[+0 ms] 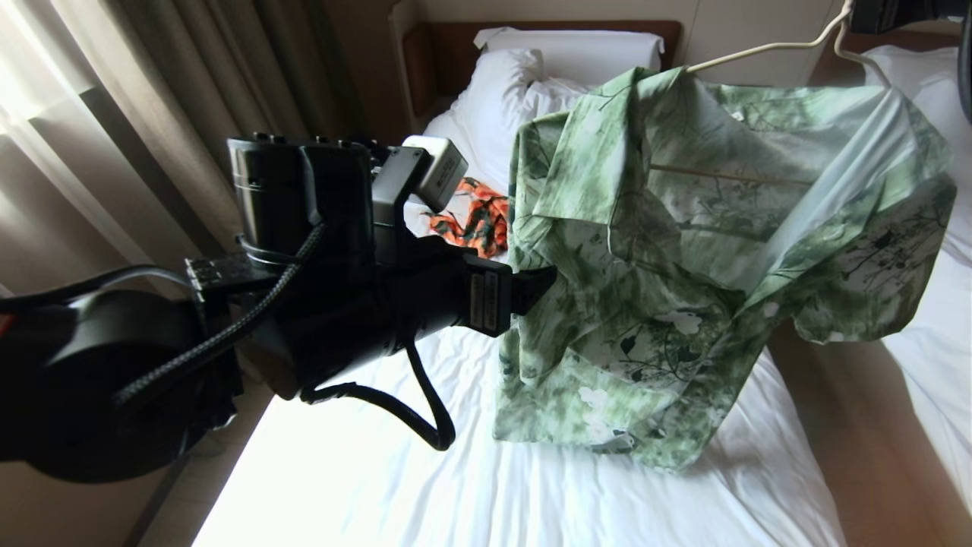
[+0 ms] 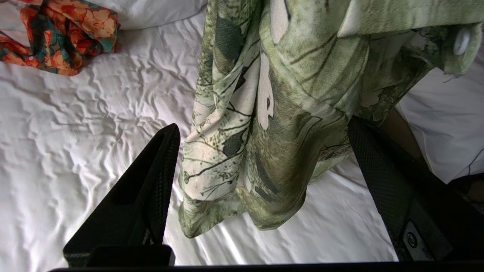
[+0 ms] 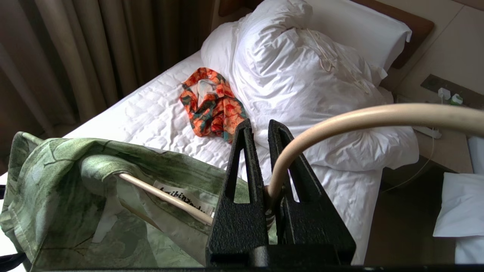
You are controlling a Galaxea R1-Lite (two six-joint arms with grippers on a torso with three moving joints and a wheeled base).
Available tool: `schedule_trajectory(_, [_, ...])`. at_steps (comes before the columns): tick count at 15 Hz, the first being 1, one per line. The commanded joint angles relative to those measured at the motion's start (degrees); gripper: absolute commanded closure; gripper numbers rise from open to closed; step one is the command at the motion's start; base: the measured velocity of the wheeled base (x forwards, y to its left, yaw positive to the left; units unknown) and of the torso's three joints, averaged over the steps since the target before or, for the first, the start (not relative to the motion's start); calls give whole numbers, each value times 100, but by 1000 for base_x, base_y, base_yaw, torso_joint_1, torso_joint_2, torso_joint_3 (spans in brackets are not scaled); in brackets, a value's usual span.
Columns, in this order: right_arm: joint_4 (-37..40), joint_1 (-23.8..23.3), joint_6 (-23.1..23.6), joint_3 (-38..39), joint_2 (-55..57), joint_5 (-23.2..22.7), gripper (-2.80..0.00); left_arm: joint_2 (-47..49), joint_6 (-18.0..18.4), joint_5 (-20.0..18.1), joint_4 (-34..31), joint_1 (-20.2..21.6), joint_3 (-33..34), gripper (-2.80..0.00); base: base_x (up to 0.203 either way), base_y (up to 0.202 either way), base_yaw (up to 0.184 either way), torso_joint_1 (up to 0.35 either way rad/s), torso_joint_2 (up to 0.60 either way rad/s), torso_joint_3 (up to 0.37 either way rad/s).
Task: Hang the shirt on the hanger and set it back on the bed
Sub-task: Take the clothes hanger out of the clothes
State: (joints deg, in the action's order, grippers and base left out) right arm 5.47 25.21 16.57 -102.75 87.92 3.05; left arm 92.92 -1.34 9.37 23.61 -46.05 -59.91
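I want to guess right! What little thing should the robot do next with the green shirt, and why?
Probably grip its left side with the left gripper and pull it out over the hanger's end, as that side isn't spread yet: the right gripper pinches the hanger, the shirt hangs on it above the bed, and the left gripper is open, holding nothing.

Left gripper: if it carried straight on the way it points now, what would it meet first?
Most likely the hanging shirt: its fabric hangs between the open left gripper fingers, with the bed sheet behind. Depth is uncertain.

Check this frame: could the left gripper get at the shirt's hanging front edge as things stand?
Probably yes: the left gripper is open with the shirt hanging between its fingers, nothing blocking.
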Motion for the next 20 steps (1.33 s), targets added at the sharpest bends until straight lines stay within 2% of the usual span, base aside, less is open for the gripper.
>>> schedule_trajectory(1, [-2,-78,13,1,15,-59,0,233,-7,3,58,77,-64,-280,0,0,0,0,0,0])
schedule_trajectory(3, [-11,-78,13,-6,41,-59,0,354,-8,15,368,71,-133,-280,0,0,0,0,0,0])
schedule_trajectory(4, [-11,-77,13,-1,41,-59,0,398,59,20,509,70,-135,0,0,0,0,0,0,0])
schedule_trajectory(5, [-11,-78,13,1,41,-59,0,437,169,35,546,78,-132,0,0,0,0,0,0,0])
schedule_trajectory(9, [-11,-93,17,-8,67,-59,0,345,187,73,547,136,-84,0,0,0,0,0,0,0])
schedule_trajectory(14, [-11,-87,31,-20,24,-59,0,-183,209,68,499,703,-36,0,0,0,0,0,0,0])
schedule_trajectory(17, [-11,-90,48,-8,24,-42,0,-465,430,50,488,1057,-48,0,0,0,0,0,0,0])
schedule_trajectory(20, [-2,-87,57,-8,24,-42,0,-606,451,47,474,1205,-172,0,0,0,0,0,0,0])
